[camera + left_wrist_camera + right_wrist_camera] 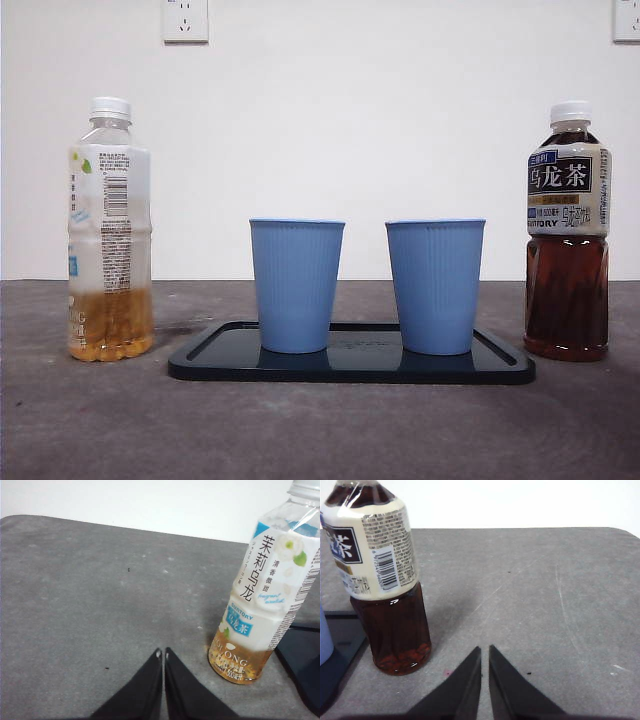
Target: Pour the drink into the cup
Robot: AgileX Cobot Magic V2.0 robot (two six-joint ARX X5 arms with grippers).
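Note:
Two blue ribbed cups (296,285) (435,286) stand upright side by side on a black tray (350,367). A jasmine oolong bottle (109,235) with a white cap and a little yellow tea stands left of the tray. A dark oolong tea bottle (567,235), nearly full, stands right of it. My left gripper (162,653) is shut and empty, on the table side of the jasmine bottle (265,590), apart from it. My right gripper (484,650) is shut and empty, beside the dark bottle (382,580), apart from it. Neither arm shows in the front view.
The grey table (320,430) runs to a white wall with two sockets (185,20). The tray's corner shows in the left wrist view (300,662). A tray edge (340,652) and a sliver of blue cup show in the right wrist view.

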